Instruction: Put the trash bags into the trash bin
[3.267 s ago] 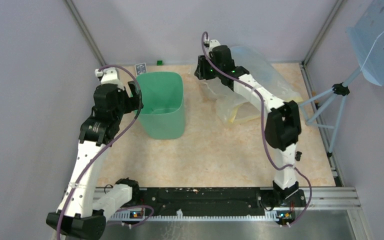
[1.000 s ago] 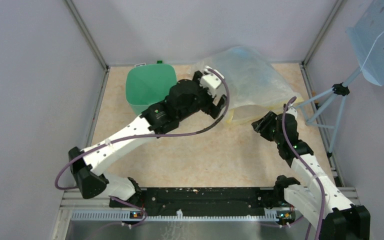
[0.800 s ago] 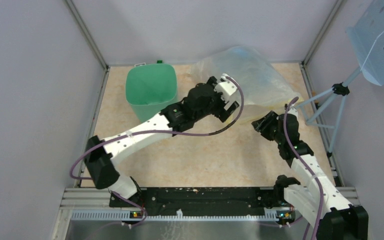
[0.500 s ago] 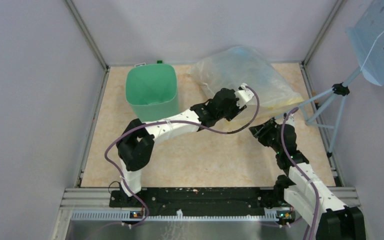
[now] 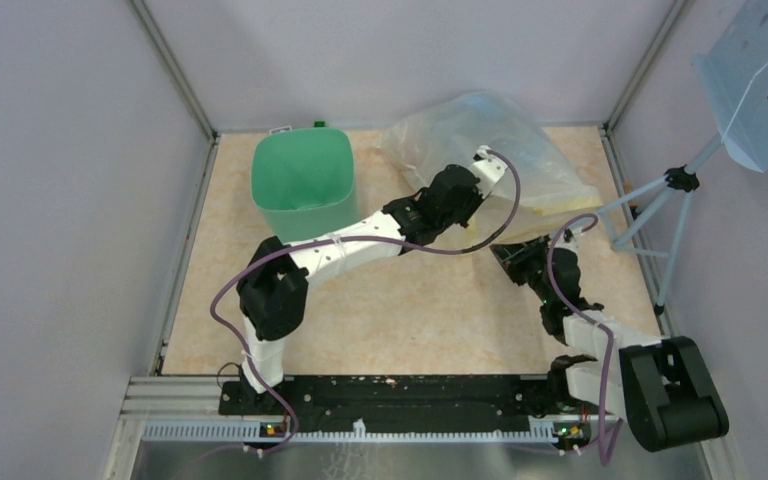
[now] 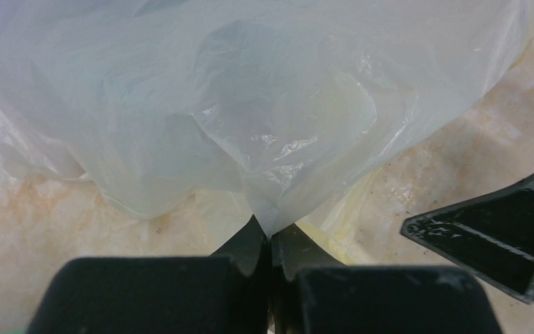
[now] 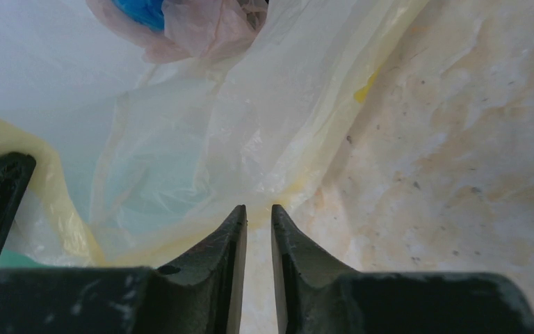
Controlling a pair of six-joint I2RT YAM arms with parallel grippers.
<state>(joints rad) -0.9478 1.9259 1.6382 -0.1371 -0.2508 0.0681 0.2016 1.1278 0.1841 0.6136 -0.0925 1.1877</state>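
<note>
You're pinching one of the trash bags, as far as I'm seeing. The left gripper (image 6: 270, 235) is sitting with its jaws pressed together on a drooping fold of the large translucent clear-yellowish plastic bag (image 6: 250, 104), with the rest of that bag bulging up and away from the tips. The right gripper (image 7: 257, 210) is hovering low over the beige marbled tabletop (image 7: 459, 139), just beside the left one. Its jaws are barely apart, a thin slit with nothing visibly between them, and the bag's yellowish edge is lying right at the tips. Through the film ahead of the right jaws I'm seeing crumpled blue (image 7: 146, 10) and pink plastic (image 7: 208, 31). The mint-green plastic trash bin (image 5: 300, 165) is standing upright, well apart from both jaws, off to the left of the left ones, and its inside is reading all green. My read is that you're working a grasp step with nothing in the bin yet. The next move is carrying the film over to the rim, with drag and snagging as the main risk.
</note>
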